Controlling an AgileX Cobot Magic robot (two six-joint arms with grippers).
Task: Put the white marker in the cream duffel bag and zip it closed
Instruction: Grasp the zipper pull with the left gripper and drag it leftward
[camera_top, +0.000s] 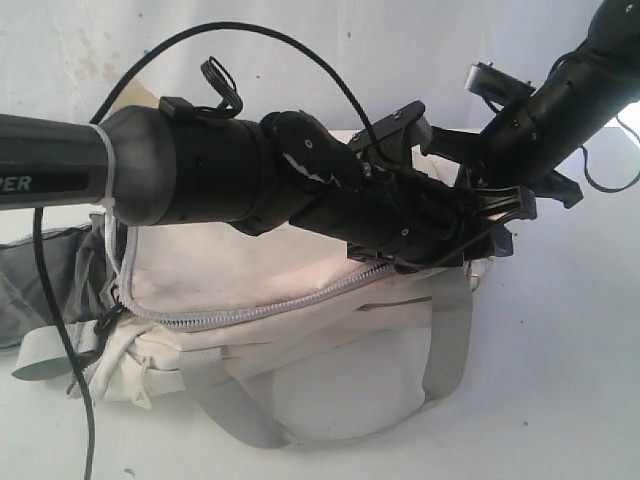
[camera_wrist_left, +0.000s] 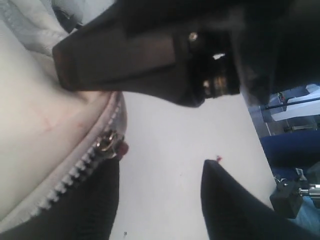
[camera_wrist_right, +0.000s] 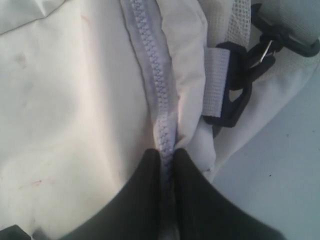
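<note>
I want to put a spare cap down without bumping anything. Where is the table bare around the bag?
Bare table lies right of the cream duffel bag, past its grey strap, and a narrower strip runs along its front. Crowded: over the bag's right end, where the left gripper and right gripper meet at the zipper.

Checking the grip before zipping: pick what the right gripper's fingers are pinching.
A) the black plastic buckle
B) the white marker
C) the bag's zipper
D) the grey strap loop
C: in the right wrist view the right gripper is shut on the zipper of the cream duffel bag, while the black buckle lies off to the side, untouched.
</note>
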